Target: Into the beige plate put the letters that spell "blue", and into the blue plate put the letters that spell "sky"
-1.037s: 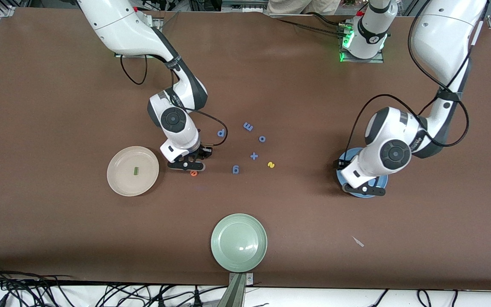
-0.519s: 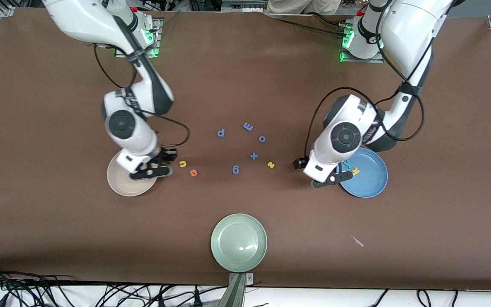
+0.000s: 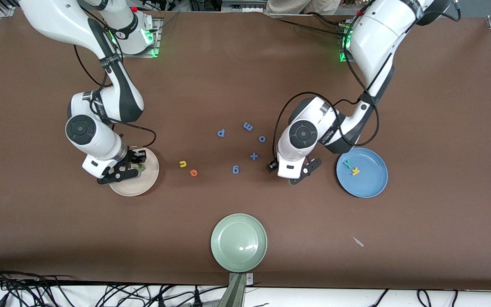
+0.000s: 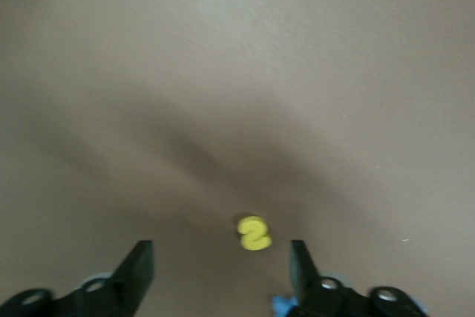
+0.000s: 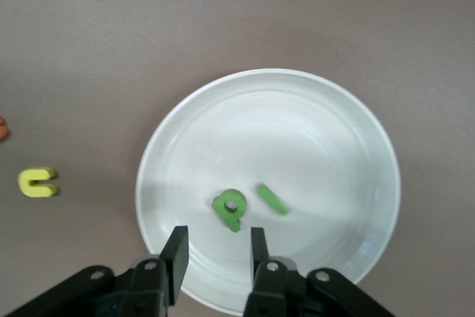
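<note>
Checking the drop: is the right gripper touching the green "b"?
Apart. The right wrist view shows the right gripper open, bare plate between it and the green "b".

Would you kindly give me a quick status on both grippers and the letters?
Right gripper open over beige plate, green b and l in it. Left gripper open over yellow s. Nothing in the way.

In the front view, the left arm hides the yellow "s" (image 4: 254, 233). The right arm covers part of the beige plate (image 3: 148, 181). Both wrist views cut off the gripper bodies.
</note>
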